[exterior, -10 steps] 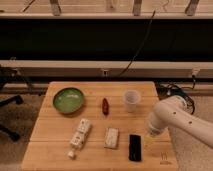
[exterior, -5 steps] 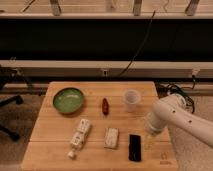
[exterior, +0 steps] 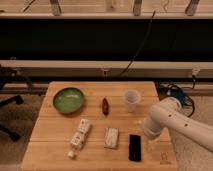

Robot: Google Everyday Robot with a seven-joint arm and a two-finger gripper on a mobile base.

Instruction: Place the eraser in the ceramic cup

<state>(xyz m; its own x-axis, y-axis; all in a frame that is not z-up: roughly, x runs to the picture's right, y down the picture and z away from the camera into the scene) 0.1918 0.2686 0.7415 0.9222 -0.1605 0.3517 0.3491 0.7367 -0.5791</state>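
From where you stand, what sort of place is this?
Probably a lab or workshop: a wooden worktable, a cable trailing down the dark wall, and a robot arm whose gripper hangs beside the eraser.

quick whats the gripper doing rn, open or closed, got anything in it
gripper: cannot be told whether open or closed, but with nothing in it; it is low, just right of the eraser, which lies flat on the table.
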